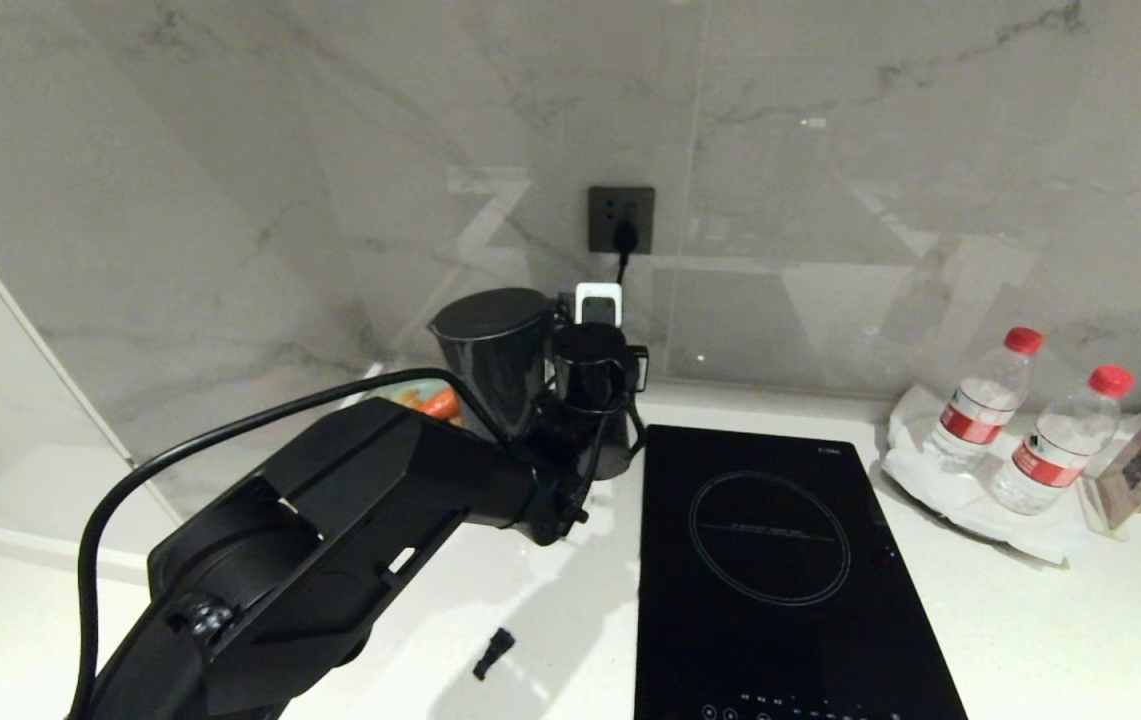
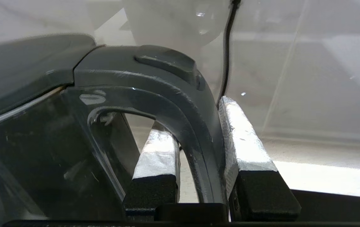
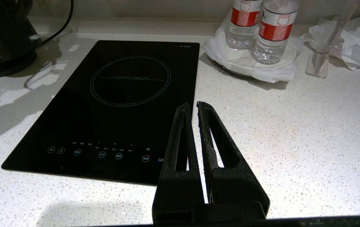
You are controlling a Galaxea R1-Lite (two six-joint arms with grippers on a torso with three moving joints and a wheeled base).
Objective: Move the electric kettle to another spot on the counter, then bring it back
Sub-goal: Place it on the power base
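I have the left gripper (image 2: 198,148) clamped on the loop handle of the tall glossy black electric kettle (image 1: 495,350); in the left wrist view one taped finger (image 2: 159,151) sits inside the loop and the other against the handle's outer side. In the head view the kettle is held just left of centre, over the back of the white speckled stone counter (image 1: 1030,620), close to the grey marble wall and below the dark wall socket (image 1: 621,219). The black glass hob (image 1: 780,560) lies just to the right of it. Two clear water bottles with red caps (image 1: 975,415) stand on a white tray at the right edge. My right gripper (image 3: 195,108) hangs over the counter beside the hob's near right corner, its jaws closed on nothing.
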